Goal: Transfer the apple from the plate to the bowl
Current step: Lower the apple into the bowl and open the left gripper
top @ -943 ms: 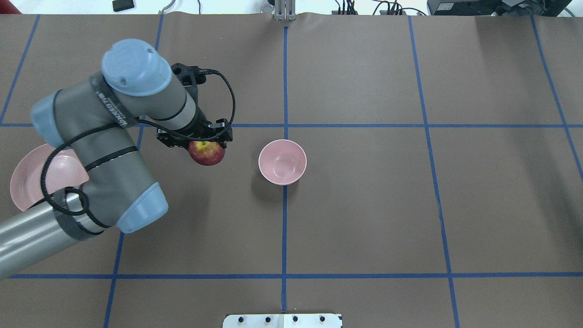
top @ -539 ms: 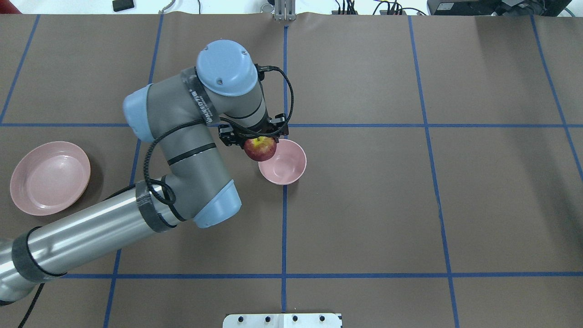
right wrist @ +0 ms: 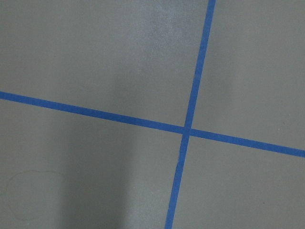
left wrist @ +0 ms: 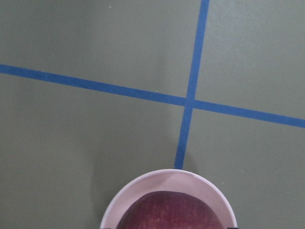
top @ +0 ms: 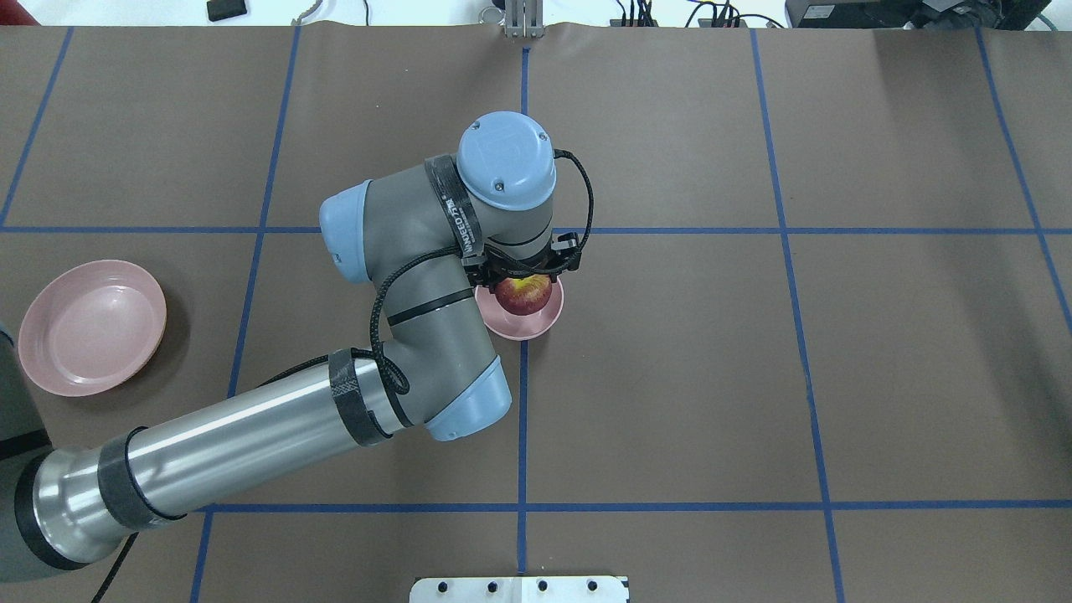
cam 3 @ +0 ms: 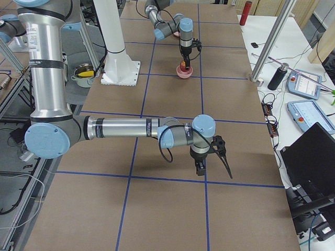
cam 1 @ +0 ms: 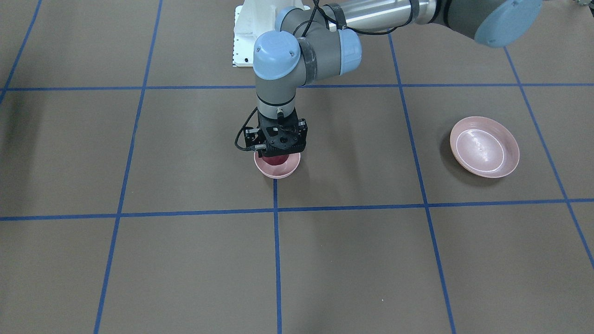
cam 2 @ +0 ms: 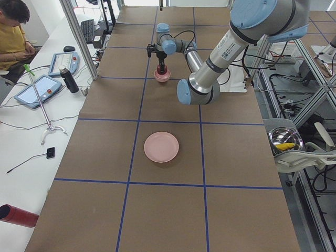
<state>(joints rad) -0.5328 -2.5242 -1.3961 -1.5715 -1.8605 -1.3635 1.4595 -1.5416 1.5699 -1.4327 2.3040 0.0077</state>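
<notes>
My left gripper (top: pixel 524 283) is shut on the dark red apple (top: pixel 523 296) and holds it right over the small pink bowl (top: pixel 521 327), low at its rim. In the front view the gripper (cam 1: pixel 277 157) covers most of the apple (cam 1: pixel 277 160) above the bowl (cam 1: pixel 277 172). The left wrist view shows the apple's top (left wrist: pixel 167 212) inside the bowl's rim (left wrist: pixel 143 185). The wide pink plate (top: pixel 92 327) lies empty at the table's left, on the right in the front view (cam 1: pixel 485 147). My right gripper (cam 3: pixel 209 157) shows only in the right side view; I cannot tell whether it is open or shut.
Blue tape lines (top: pixel 523 419) cross the brown table. A white mount plate (top: pixel 519 589) sits at the near edge. The right arm (cam 3: pixel 131 128) reaches low over the table's right part. Operators' desks with tablets (cam 2: pixel 39 89) stand beyond the far edge.
My left arm has carried the apple to the right, from beside the plate to directly over the bowl, and lowered it towards the rim. The plate is now uncovered.
</notes>
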